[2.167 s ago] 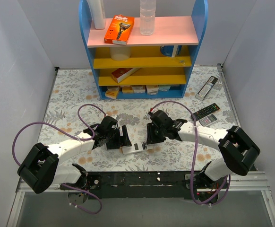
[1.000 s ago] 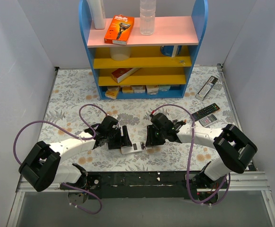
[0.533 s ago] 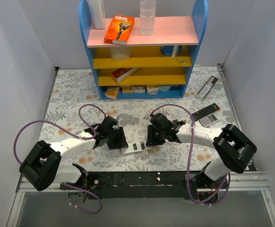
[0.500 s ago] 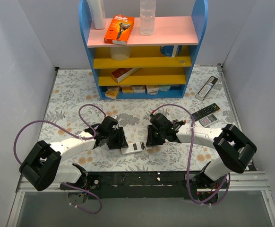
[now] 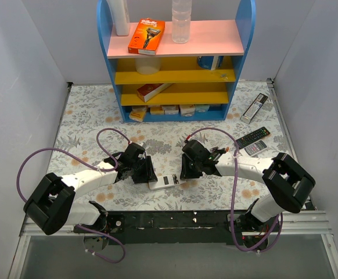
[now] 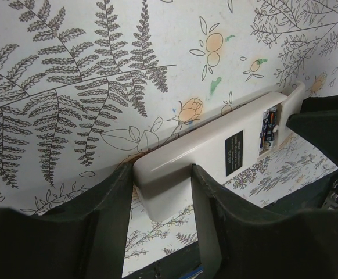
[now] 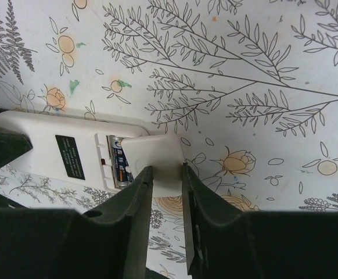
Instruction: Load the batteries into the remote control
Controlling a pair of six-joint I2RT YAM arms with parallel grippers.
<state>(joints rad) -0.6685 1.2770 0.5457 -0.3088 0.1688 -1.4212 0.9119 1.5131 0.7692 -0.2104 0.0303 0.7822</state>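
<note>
Remote control (image 5: 166, 181) near table (image 5: 87, 119) front edge

The remote control (image 6: 215, 145) is clasped at its near end by the left tool (image 6: 163, 181), its plain back turned up on the fern-patterned counter (image 6: 70, 70). A black label (image 6: 234, 152) is seen on the back. At the far end a compartment is laid open, with a battery (image 6: 268, 129) lodged inside.

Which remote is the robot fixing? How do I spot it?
Look in front of the blue shelf, near the table's front edge. The remote lies between the left gripper and right gripper. Unlike the remotes far right, it is held, back up, battery slot open.
</note>
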